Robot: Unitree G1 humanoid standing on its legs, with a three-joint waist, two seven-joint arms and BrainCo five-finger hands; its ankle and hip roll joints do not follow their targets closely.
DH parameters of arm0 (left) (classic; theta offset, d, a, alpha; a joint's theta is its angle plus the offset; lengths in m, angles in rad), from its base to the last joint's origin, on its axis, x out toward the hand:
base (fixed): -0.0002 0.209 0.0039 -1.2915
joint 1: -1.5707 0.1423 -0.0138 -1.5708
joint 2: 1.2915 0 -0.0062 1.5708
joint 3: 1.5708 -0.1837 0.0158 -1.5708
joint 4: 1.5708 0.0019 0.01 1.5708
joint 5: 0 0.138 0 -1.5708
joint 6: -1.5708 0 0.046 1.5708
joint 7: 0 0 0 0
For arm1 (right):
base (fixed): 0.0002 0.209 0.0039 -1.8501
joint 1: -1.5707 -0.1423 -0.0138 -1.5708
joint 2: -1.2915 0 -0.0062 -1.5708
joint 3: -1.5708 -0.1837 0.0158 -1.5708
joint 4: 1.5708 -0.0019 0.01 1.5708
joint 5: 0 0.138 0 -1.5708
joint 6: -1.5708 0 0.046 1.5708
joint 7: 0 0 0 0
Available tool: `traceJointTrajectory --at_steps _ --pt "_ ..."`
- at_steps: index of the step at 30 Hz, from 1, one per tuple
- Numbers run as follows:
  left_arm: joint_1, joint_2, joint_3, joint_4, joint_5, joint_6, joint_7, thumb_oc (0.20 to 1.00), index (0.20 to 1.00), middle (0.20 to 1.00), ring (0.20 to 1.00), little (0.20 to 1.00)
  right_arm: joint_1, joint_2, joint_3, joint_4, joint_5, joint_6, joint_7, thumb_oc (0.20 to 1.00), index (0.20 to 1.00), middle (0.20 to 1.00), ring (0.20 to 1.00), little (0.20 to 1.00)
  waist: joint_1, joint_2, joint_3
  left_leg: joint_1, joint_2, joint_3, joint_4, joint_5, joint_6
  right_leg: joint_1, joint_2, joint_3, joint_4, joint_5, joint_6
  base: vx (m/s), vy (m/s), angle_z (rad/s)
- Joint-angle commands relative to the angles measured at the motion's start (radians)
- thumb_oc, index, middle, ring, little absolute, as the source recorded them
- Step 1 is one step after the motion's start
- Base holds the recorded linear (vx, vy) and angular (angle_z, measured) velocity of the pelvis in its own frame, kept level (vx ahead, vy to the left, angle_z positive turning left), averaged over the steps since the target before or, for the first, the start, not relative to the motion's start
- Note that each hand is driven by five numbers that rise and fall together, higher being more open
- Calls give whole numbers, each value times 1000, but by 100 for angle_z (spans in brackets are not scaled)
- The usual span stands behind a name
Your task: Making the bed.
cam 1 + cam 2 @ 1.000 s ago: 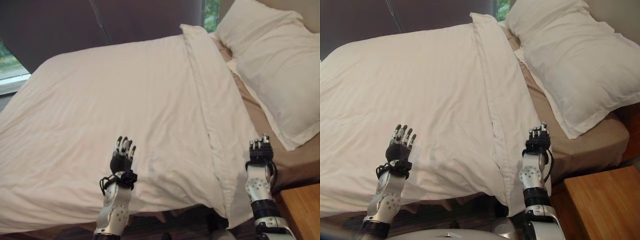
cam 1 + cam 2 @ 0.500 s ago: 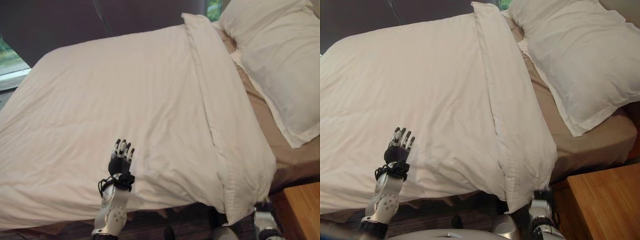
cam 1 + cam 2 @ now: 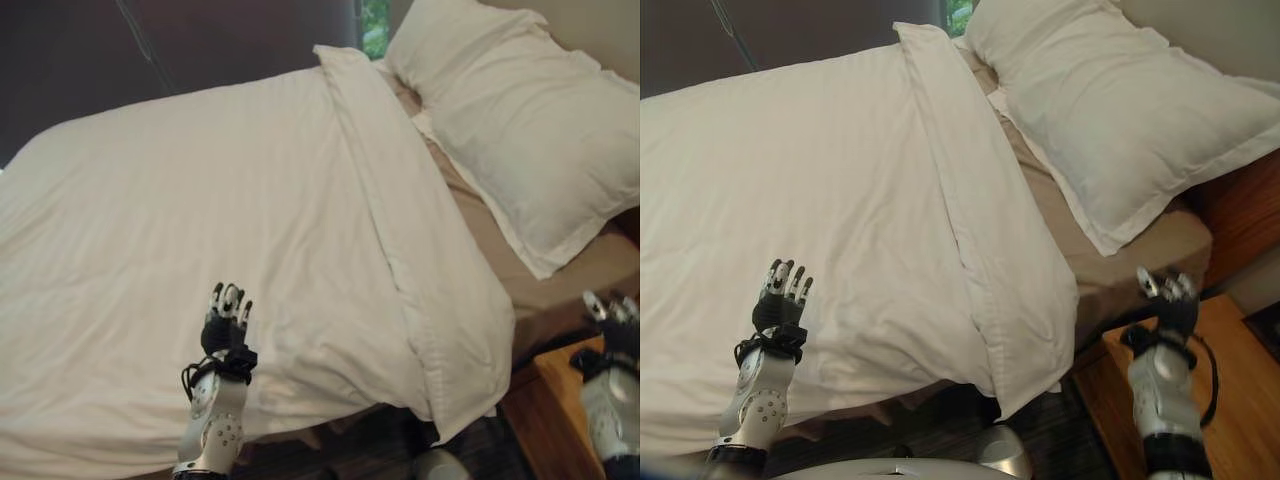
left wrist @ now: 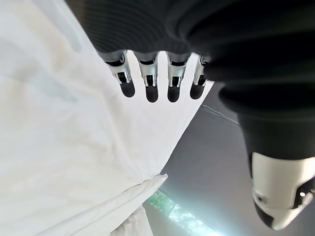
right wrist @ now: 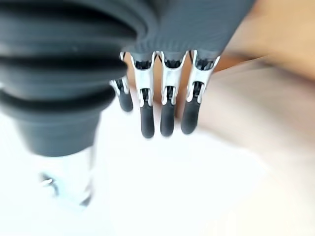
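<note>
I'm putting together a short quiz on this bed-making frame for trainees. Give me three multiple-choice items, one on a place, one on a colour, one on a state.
1. Where does the right hand hang?
A. over the wooden bedside table
B. on the pillow
C. under the duvet

2. What colour is the sheet left bare below the pillow?
A. blue
B. tan
C. black

3. How are the left hand's fingers?
A. curled round the duvet's edge
B. straight, holding nothing
C. pinching the pillow's corner

Key: 1 A, the hand shows above the wooden bedside table beside the bed. 2 B, the sheet between the white duvet and the pillow is tan. 3 B, the left hand stands over the duvet with straight fingers.
</note>
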Motion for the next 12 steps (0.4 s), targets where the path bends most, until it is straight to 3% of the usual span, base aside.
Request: traceJointTrajectory --at_steps 1,5,12 --pt "-24 47 31 -85 108 -40 -4 1000 1000 1000 1000 1000 -42 7 30 13 -184 1 37 1000 1000 1000 1000 1000 9 -20 7 8 37 -24 13 -44 -24 46 -49 -24 19 -129 28 -11 -6 5" --pt "47 96 59 -130 258 -24 13 1000 1000 1000 1000 1000 -22 64 115 -64 -171 17 122 1000 1000 1000 1000 1000 42 -32 10 5 34 -40 13 -42 -20 54 -49 -41 19 -131 25 -17 -3 14" --pt "79 106 55 -163 353 -20 23 1000 1000 1000 1000 1000 18 117 243 -23 -169 35 200 1000 1000 1000 1000 1000 70 -44 19 0 29 -61 13 -38 -19 67 -54 -60 19 -136 23 -16 -2 14"
